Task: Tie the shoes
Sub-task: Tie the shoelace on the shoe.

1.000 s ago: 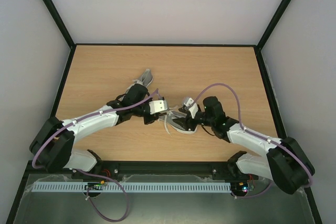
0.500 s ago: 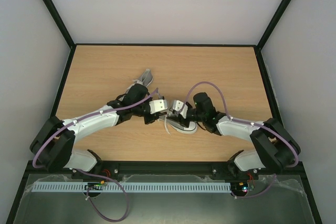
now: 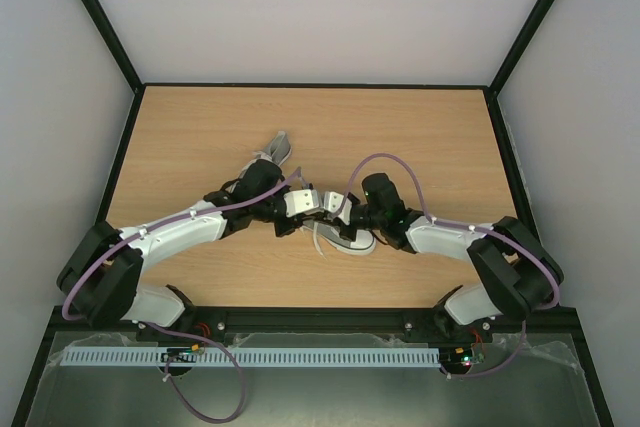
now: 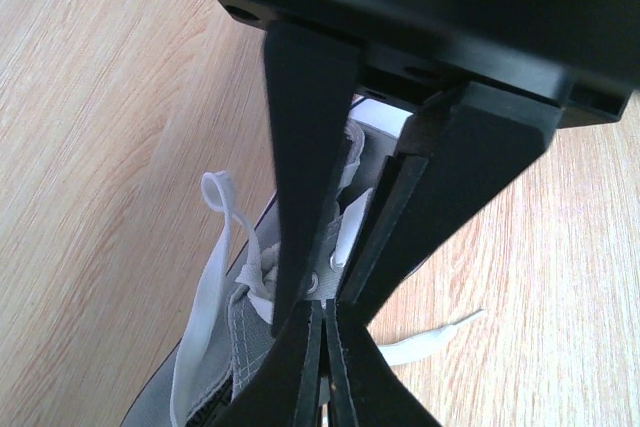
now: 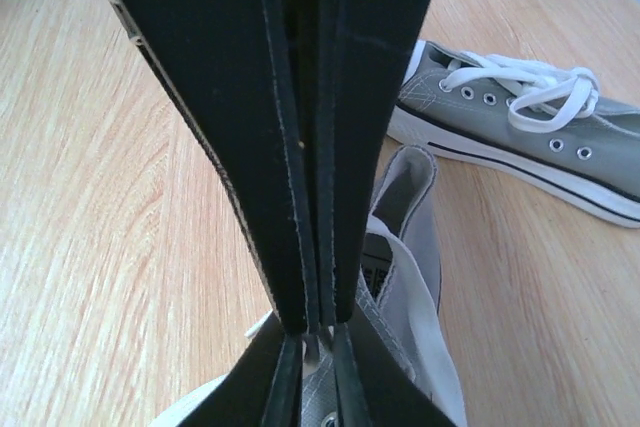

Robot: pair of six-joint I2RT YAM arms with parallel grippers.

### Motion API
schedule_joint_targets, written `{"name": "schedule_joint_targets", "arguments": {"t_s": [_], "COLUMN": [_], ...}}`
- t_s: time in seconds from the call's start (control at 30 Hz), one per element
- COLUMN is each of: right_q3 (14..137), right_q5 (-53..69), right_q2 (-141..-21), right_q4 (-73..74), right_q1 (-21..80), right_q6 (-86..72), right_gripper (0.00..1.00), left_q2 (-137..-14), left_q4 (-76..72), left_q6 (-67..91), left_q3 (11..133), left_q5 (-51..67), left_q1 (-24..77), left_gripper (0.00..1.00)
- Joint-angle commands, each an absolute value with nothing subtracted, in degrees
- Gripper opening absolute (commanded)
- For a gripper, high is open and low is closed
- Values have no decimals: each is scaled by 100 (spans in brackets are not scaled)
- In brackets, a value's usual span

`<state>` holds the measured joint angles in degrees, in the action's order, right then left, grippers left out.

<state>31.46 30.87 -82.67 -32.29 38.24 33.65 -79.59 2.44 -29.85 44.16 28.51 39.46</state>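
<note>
One of the shoes [image 3: 352,239], grey with a white sole, lies between my two arms; the other [image 3: 278,149] lies behind the left arm. My left gripper [image 3: 318,209] hangs over the near shoe [image 4: 250,347], shut, with nothing visible between its pads. A lace loop [image 4: 218,192] and a loose lace end [image 4: 440,335] trail from that shoe. My right gripper [image 3: 338,212] meets the left one over the same shoe [image 5: 405,267]; it is shut [image 5: 315,332], with a bit of white lace showing between its tips. The far shoe [image 5: 520,127] has its laces in a bow.
The wooden table [image 3: 430,137] is fenced by a black frame with white walls behind and to both sides. The two wrists nearly touch above the near shoe. Purple cables arc over both arms.
My right arm has swung left, up to the left gripper, and its jaws have closed from open. The left arm and both shoes have stayed put.
</note>
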Motion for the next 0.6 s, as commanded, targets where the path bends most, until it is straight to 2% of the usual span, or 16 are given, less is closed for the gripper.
{"name": "schedule_joint_targets", "arguments": {"t_s": [0.0,0.03,0.1,0.13,0.2,0.27,0.33,0.43,0.5,0.57], "right_q3": [3317,3348,3394,3425,3472,3497,3487,3502,3503,3515], "right_q5": [3248,3228,3185,3159,3079,3039,3078,3104,3079,3068], "right_q2": [-8261,-8269,-8287,-8296,-8284,-8257,-8236,-8244,-8262,-8262], "right_q4": [-3032,-2966,-2846,-2791,-2694,-2612,-2584,-2576,-2575,-2565], "right_q1": [3858,3858,3858,3858,3858,3858,3858,3858,3863,3866], "right_q6": [3571,3576,3565,3564,3531,3495,3473,3440,3421,3407], "right_gripper": [6,2,1,1,1,1,1,1,1,1], "left_q2": [-7952,-7954,-7961,-7963,-7970,-8037,-8173,-8484,-8627,-8745], "left_q4": [193,198,246,300,643,1659,2726,3905,3992,3820], "left_q6": [-2922,-2912,-2893,-2892,-3015,-3691,-4594,-5985,-6562,-6993], "left_q3": [4482,4487,4506,4547,4707,5053,5509,5794,5739,5630], "left_q5": [3003,3007,3022,3031,3037,3096,3154,2991,2645,2450], "left_q1": [3911,3912,3905,3903,3851,3680,3322,2701,2588,2626], "left_gripper": [2,2,5,12,34,42,40,22,13,11]}}
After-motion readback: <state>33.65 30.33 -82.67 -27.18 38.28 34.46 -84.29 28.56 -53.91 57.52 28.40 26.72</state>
